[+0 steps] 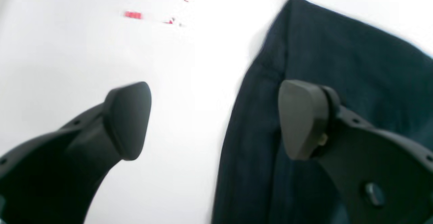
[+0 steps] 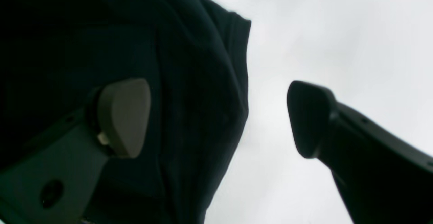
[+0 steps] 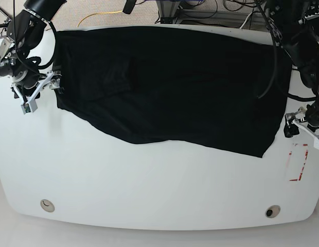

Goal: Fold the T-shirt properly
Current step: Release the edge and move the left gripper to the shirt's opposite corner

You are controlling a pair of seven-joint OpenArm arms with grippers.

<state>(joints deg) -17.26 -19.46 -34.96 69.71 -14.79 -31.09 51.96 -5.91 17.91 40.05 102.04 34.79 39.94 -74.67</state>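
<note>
The black T-shirt [image 3: 170, 82] lies spread wide over the white table [image 3: 149, 185], with a wavy front edge. My right gripper [image 3: 42, 91] is at the shirt's left edge and stands open. In the right wrist view the right gripper [image 2: 216, 119] straddles the T-shirt [image 2: 189, 82] edge, one finger [image 2: 123, 117] over the cloth and the other over bare table. My left gripper [image 3: 303, 133] is at the shirt's right edge, also open. In the left wrist view the left gripper [image 1: 214, 120] has one finger [image 1: 302, 119] above the T-shirt [image 1: 338, 54]. Neither gripper holds cloth.
A red-marked paper rectangle [image 3: 297, 162] lies on the table just in front of the left gripper, and the red marks [image 1: 152, 0] show again in the left wrist view. Two round holes [image 3: 46, 205] [image 3: 272, 211] sit near the front edge. Cables run behind the table.
</note>
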